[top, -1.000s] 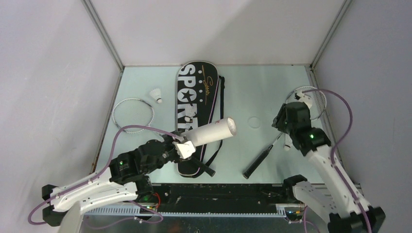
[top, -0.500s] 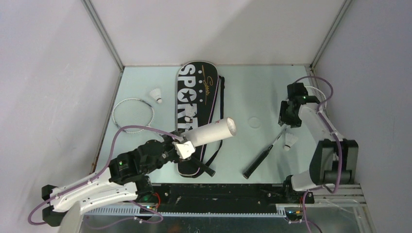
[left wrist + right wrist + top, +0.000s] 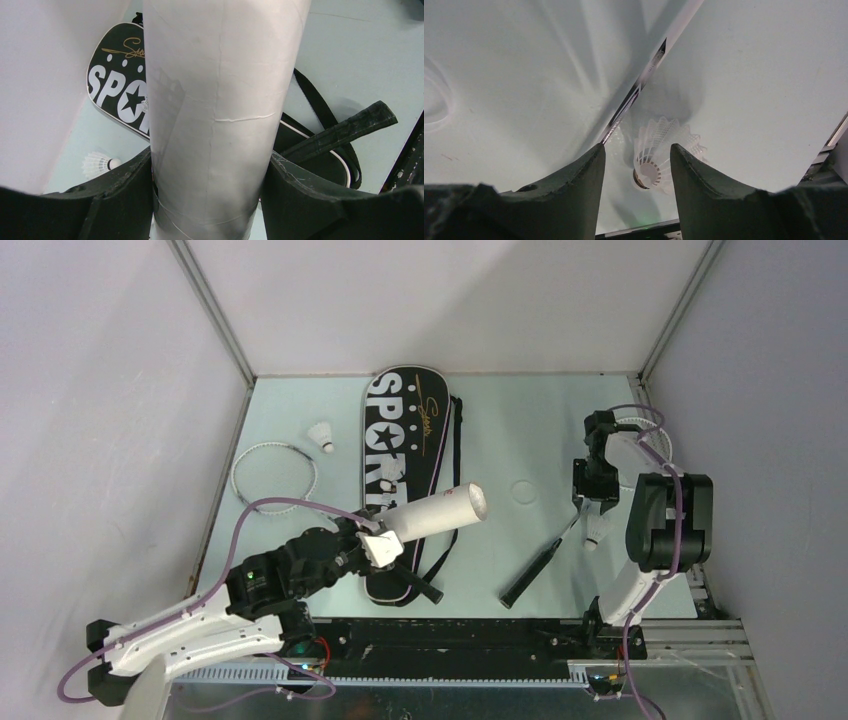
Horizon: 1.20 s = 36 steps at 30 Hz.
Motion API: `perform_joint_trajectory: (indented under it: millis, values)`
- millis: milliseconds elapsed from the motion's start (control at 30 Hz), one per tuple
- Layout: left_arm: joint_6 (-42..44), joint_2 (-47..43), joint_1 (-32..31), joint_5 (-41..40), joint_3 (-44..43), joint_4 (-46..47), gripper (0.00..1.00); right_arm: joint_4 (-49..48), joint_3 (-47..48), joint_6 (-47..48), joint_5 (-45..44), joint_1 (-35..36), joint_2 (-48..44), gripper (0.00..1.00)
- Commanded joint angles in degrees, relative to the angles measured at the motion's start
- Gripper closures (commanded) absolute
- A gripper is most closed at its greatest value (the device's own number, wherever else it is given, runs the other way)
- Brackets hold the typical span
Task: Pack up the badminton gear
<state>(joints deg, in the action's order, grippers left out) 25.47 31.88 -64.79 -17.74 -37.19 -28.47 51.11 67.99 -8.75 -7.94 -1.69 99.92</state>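
My left gripper (image 3: 383,543) is shut on the lower end of the long white tube (image 3: 440,510) and holds it tilted above the black "SPORT" bag (image 3: 400,430). In the left wrist view the tube (image 3: 220,100) fills the space between the jaws of the gripper (image 3: 210,165). My right gripper (image 3: 593,506) is open over a white shuttlecock (image 3: 598,531). In the right wrist view that shuttlecock (image 3: 659,150) lies just past the open gripper (image 3: 636,150), beside a racket shaft (image 3: 644,82). That racket's black handle (image 3: 527,575) points toward the table's front edge. A second shuttlecock (image 3: 322,435) lies at the left.
The other racket's head (image 3: 273,472) lies at the left by the wall, and its black handle (image 3: 422,587) crosses the bag's near end. The right racket's head (image 3: 640,430) is against the right wall. A faint ring mark (image 3: 523,490) shows on the table.
My right arm has reached down, and its open gripper is now just over the right shuttlecock. The left arm and tube have not moved.
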Motion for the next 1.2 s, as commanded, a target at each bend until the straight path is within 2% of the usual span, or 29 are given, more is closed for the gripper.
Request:
perform_joint_trajectory:
  millis: [0, 367, 600, 867, 1167]
  values:
    - [0.50, -0.23, 0.06, 0.35, -0.08, 2.64, 0.54, 1.99, 2.24, 1.49, -0.73, -0.74, 1.33, 0.47]
    - [0.54, -0.20, 0.02, 0.68, -0.16, 2.48, 0.55, 3.22, 2.21, 1.37, 2.49, -0.85, 1.87, 0.66]
    - [0.48, -0.28, 0.06, 0.96, -0.25, 2.35, 0.55, 4.29, 1.65, 1.20, 2.10, -1.11, 2.85, 0.67]
    - [0.53, -0.26, 0.03, 1.27, -0.32, 2.32, 0.55, 3.85, 1.27, 0.58, 2.08, -1.12, 0.43, 1.00]
    - [0.42, -0.32, 0.06, 1.18, -0.17, 2.48, 0.55, 5.08, 2.23, -1.85, 1.04, -1.12, -6.48, 1.00]
